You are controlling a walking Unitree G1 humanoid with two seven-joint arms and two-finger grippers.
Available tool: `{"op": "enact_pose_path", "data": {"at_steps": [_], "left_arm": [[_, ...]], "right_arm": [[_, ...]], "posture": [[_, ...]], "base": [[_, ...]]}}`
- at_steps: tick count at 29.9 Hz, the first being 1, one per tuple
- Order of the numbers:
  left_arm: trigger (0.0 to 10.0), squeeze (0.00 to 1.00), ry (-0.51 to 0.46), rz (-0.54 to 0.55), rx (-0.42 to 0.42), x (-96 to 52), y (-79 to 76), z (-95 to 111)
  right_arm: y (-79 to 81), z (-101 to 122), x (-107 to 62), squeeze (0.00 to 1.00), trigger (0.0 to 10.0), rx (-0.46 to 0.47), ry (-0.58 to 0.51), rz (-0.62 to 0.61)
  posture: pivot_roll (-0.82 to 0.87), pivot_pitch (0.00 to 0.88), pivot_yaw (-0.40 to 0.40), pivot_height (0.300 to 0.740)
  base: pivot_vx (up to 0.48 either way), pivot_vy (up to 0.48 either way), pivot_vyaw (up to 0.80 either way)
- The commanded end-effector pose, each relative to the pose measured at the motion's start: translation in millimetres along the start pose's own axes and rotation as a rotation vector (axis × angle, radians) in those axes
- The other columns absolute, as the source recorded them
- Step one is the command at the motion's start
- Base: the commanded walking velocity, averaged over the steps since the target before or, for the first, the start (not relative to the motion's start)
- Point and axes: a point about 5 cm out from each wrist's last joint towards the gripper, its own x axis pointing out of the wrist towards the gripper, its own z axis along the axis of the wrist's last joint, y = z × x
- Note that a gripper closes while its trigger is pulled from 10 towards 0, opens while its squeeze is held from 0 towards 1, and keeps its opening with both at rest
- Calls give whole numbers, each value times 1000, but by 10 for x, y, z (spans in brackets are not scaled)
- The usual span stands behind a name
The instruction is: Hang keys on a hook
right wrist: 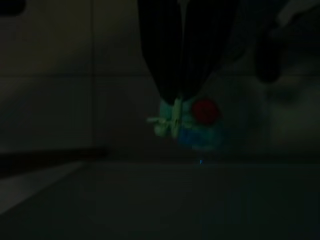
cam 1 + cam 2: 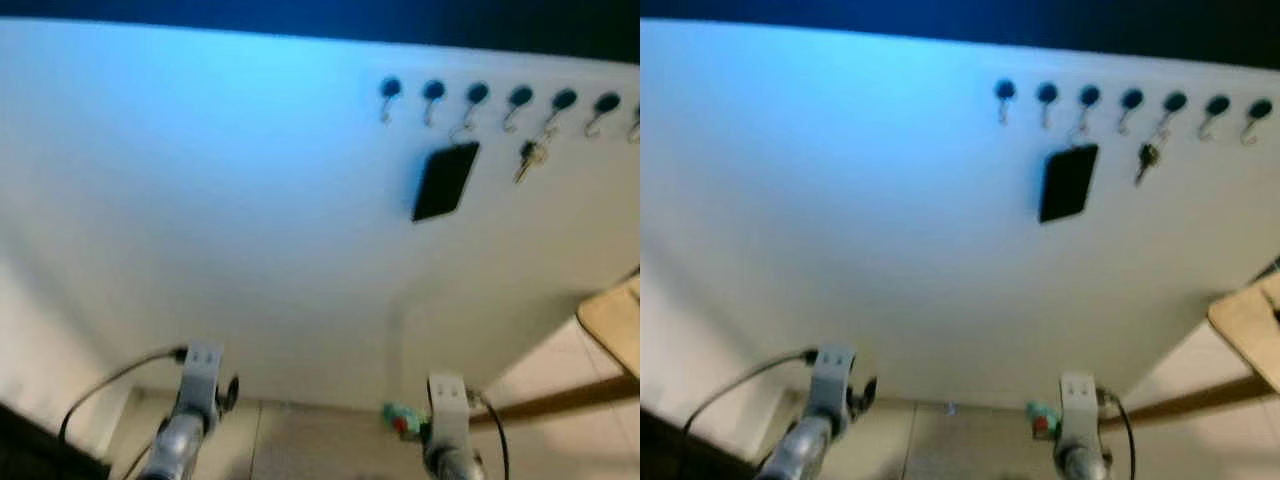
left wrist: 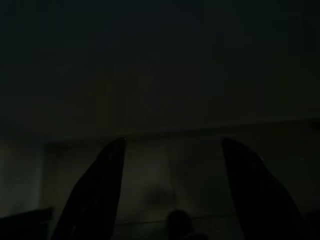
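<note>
A white wall [image 2: 250, 220] is faced, with a row of black-capped metal hooks [image 2: 477, 98] set high on it to the right. A black rectangular tag [image 2: 445, 180] is hung from one hook, and a small bunch of metal keys [image 2: 529, 158] is already hung from a hook further right; several hooks are left bare.

The right gripper [image 1: 175, 107] is held low, near the floor, and its jaws are closed together on a small green, red and blue key fob [image 1: 192, 125], seen also beside the right wrist [image 2: 402, 420]. The left gripper [image 3: 172, 190] is held low on the left, its jaws spread wide with nothing between them.

The task is judged to be at an early stage: the fob is gripped, but it is well below the hooks, so the raising, aligning and hanging on a bare hook are left to be done.
</note>
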Motion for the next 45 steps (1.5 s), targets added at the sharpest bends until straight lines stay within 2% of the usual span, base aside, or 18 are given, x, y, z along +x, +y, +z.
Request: {"op": "enact_pose_path", "data": {"at_steps": [1,4,9,12,23,26,29,33,38,45], "left_arm": [[10000,0,5,-17,17,-6,-26,-20],[10000,0,5,-27,39,-8,-40,-23],[10000,0,6,-20,25,-9,-33,-26],[10000,0,3,-4,0,-11,-8,-22],[10000,0,8,4,23,-12,25,-18],[10000,0,22,13,28,-13,34,-32],[10000,0,7,7,10,-12,27,-18],[10000,0,8,3,1,-6,23,-11],[10000,0,4,16,-23,4,45,10],[10000,0,1,13,-24,6,44,16]], "right_arm": [[-10,-44,-11,0,10000,13,14,-7],[-3,-50,-13,0,10000,16,15,-7],[6,-57,-14,0,10000,18,17,-6],[9,-58,-14,0,10000,20,17,-6],[-16,-68,-19,0,10000,59,18,-33],[-122,-78,-35,0,10000,102,4,-104],[-348,-84,-70,0,10000,177,-16,-235],[-471,-98,-95,0,10000,186,-17,-273],[-467,-69,-83,0,10000,162,-20,-247],[-332,50,-25,0,10000,133,-42,-199]], "posture": [[66,43,-49,740],[66,43,-48,740],[67,44,-47,740],[67,43,-46,740],[66,42,-45,740],[63,41,-41,740],[61,39,-36,740],[57,35,-32,740],[49,22,-28,740],[55,9,-32,740]], "base": [[0,-266,0],[0,-480,0],[0,-480,0],[0,0,0],[0,0,0],[0,0,0],[0,0,0],[0,0,0],[0,0,0],[-183,0,0]]}}
